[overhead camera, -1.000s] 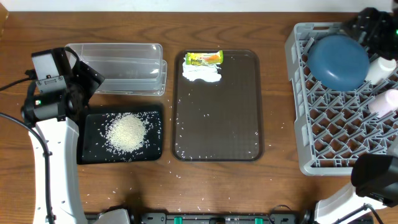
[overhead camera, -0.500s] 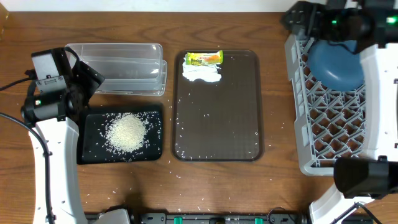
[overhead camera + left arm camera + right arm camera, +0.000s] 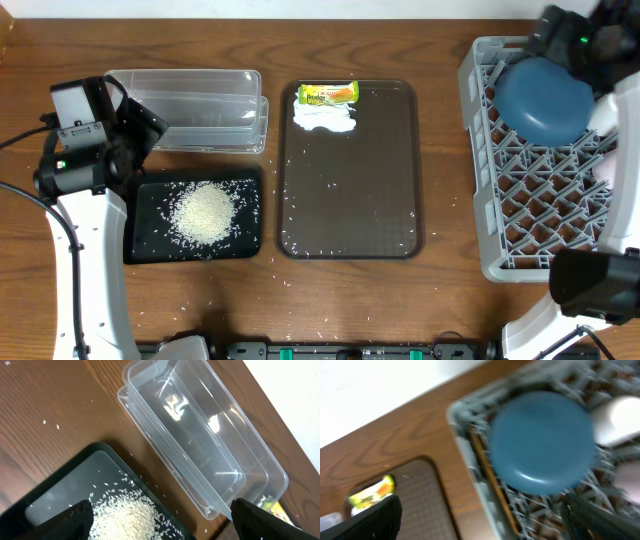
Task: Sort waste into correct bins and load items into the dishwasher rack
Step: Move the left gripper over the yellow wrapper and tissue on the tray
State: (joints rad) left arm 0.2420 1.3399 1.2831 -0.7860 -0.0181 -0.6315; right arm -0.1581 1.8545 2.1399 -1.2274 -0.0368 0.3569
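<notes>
Left hand (image 3: 162, 522): fingers spread wide, nothing between them. It hangs over the far edge of the black tray (image 3: 145, 245), right where that tray meets the clear tub (image 3: 185, 110).

Right hand (image 3: 485, 525): also spread wide and carrying nothing, up over the far-left corner of the rack (image 3: 530, 200).

Where the task things are:
- rice (image 3: 205, 212): main pile sits mid black tray, with loose grains around it inside the tray. More stray grains are scattered on the brown serving tray (image 3: 350, 160) and on the table (image 3: 440, 300) in front of both trays.
- clear tub: just behind the black tray, edges almost touching. I see nothing in it.
- wrapper (image 3: 328, 94): on the far end of the brown tray, lying flat.
- napkin (image 3: 325, 118): just in front of the wrapper, touching it.
- dark-blue bowl (image 3: 543, 100): in the rack's far-left part, turned bottom-up and tilted on the pegs.
- pale cup-shaped thing (image 3: 615, 420): in the rack just right of the bowl (wrist view is too blurred to say which item).
- chopsticks (image 3: 492, 485): a thin wooden strip lies in the rack along its left wall, beside the bowl. It looks like them, but the blur keeps me from being sure.

The rack stands at the right end of the table, well apart from the two bins on the left, with the brown tray between.
</notes>
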